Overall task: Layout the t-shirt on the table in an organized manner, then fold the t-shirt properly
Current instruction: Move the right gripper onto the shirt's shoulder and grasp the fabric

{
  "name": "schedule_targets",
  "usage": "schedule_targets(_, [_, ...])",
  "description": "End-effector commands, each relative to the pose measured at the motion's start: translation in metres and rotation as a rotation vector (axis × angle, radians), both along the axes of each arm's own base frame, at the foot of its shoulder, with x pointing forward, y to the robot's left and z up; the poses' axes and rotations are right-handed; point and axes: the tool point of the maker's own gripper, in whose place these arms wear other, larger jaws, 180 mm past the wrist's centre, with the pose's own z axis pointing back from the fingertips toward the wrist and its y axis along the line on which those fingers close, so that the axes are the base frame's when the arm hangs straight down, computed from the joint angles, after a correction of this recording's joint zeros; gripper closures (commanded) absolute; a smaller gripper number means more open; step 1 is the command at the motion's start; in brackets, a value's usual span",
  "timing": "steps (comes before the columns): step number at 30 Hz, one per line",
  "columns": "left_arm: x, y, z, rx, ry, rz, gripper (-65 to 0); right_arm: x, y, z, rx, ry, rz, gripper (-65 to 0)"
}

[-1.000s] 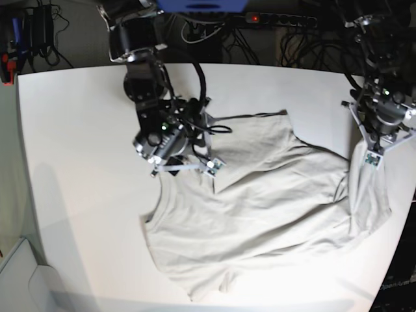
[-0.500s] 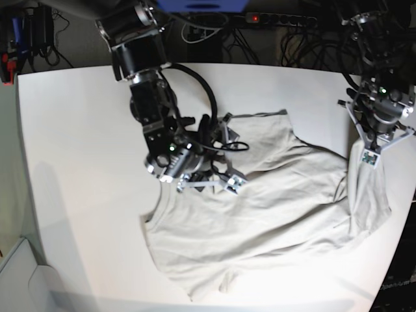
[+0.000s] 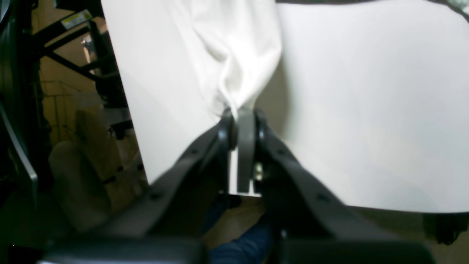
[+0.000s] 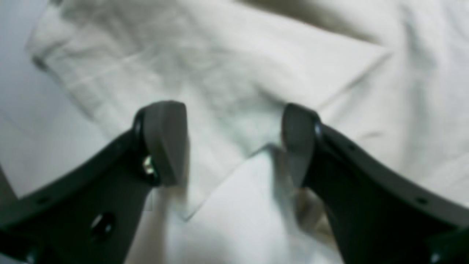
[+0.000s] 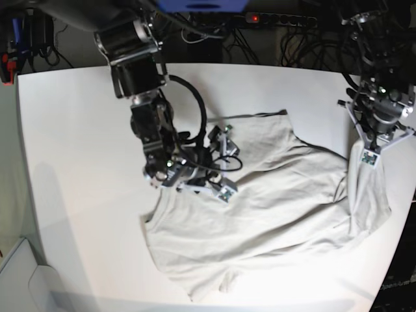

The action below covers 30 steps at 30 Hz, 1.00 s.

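T-shirt [image 5: 260, 195] lies wrinkled on the table [image 5: 78, 130], spread over its right-centre. No legible writing. Left gripper [image 3: 242, 121], raised at the table's right edge, is pinched tight on a lifted bunch of the shirt. Right gripper [image 4: 234, 143] reaches down over the collar side, jaws wide apart, holding nothing.

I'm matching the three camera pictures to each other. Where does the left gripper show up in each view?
Base: the left gripper is at the right edge, shut on a lifted bunch of the t-shirt.
Left wrist: it fills the lower centre, cloth pinched at its tips.
Right wrist: not in it; only the right gripper, open over the cloth.
Shared landmark: the t-shirt, lying on the white table.
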Motion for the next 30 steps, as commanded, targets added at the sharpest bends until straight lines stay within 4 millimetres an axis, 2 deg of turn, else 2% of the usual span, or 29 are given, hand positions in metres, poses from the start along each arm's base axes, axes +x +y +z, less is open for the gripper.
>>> schedule_targets(1, [0.007,0.002,0.012,0.016,-0.043,-0.006,0.0,0.018,0.009,0.022,0.056,-0.055,-0.006,-42.2])
schedule_targets(4, [0.008,0.001,0.011,0.010,-0.041,-0.007,0.0,0.029,0.008,0.028,0.068,-0.064,-0.017,-42.2])
schedule_targets(7, [0.009,0.001,0.011,0.009,-0.044,-0.008,0.0,0.031,0.008,0.029,0.066,-0.069,-0.017,-42.2])
schedule_targets(15, [0.010,0.001,0.012,0.009,-0.047,-0.008,0.0,0.022,0.011,0.010,0.080,-0.015,-0.017,-42.2])
schedule_targets(17, [0.010,0.001,0.012,0.009,-0.047,-0.008,0.0,0.021,0.004,0.003,0.080,-0.007,-0.028,-42.2])
schedule_targets(30, [0.010,0.001,0.012,0.008,-0.047,-0.009,0.0,0.013,0.005,-0.005,0.085,0.011,-0.026,-41.8])
